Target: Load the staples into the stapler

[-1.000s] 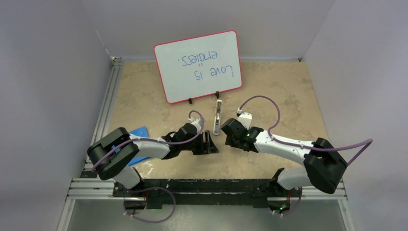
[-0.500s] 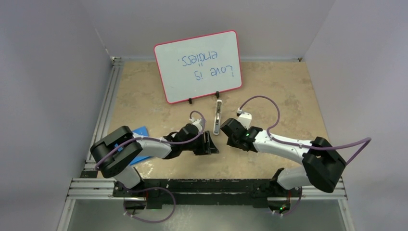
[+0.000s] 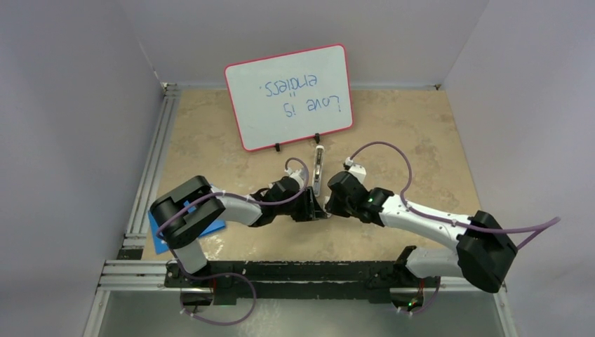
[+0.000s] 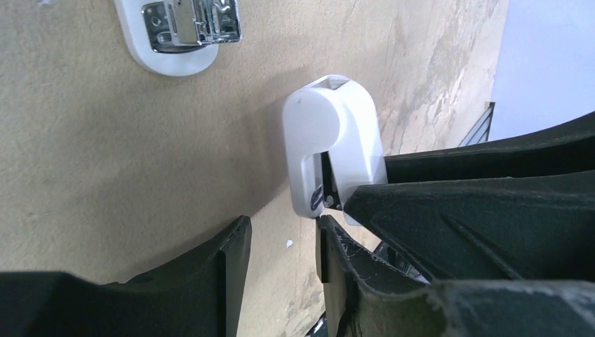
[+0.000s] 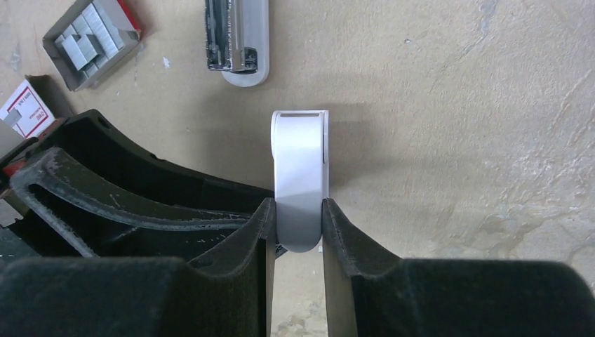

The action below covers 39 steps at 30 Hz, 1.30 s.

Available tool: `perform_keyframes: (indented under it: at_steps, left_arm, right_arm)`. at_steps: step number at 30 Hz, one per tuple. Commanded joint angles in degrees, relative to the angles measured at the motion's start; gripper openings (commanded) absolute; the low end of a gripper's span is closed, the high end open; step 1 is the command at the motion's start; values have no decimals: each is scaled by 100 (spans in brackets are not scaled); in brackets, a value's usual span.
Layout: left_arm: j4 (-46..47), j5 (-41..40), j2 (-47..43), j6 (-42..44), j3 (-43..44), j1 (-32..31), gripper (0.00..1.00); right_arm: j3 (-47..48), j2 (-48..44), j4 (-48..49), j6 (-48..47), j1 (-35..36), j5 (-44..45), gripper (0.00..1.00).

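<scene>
The right hand (image 5: pixel 298 210) pinches a white piece (image 5: pixel 299 161), the left hand (image 4: pixel 281 232) is spread beside it, and the stapler (image 5: pixel 242 42) lies open on the surface (image 5: pixel 456 105) just beyond, near the staples (image 5: pixel 84 42), probably light, stiff and slick, best gripped across its long sides.

We are seeing stapler (image 3: pixel 318 170) lying on table (image 3: pixel 421 140), just before whiteboard (image 3: pixel 289 96). In right wrist view, staples (image 5: pixel 88 35) sitting in tray (image 5: pixel 50 40) left of stapler, box (image 5: pixel 27 109) lying nearer, beside tray. Stubby piece (image 5: pixel 300 168) sitting between right gripper (image 5: pixel 298 214) fingers, near side of stapler.
</scene>
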Motion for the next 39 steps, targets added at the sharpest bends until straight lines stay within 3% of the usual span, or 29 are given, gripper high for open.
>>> perform_keyframes:
  at_steps: [1, 11, 17, 22, 29, 39]
  left_arm:
    - [200, -125, 207, -145, 119, -34, 39]
    - [105, -318, 443, -237, 21, -48, 20]
    - [111, -354, 528, -188, -146, -52, 16]
    - [49, -357, 708, -188, -162, -55, 17]
    - [38, -340, 695, -126, -162, -59, 18]
    - [829, -346, -192, -114, -779, -58, 36]
  right_arm:
    - [-118, -90, 194, 62, -1, -338, 17]
    - [-56, -281, 265, -49, -87, -693, 17]
    - [69, -478, 125, -427, -474, -1004, 18]
    - [50, -509, 264, -852, -949, -1569, 18]
    - [170, -195, 181, -1193, -1071, -1653, 19]
    - [110, -164, 196, -1270, -1076, -1829, 19]
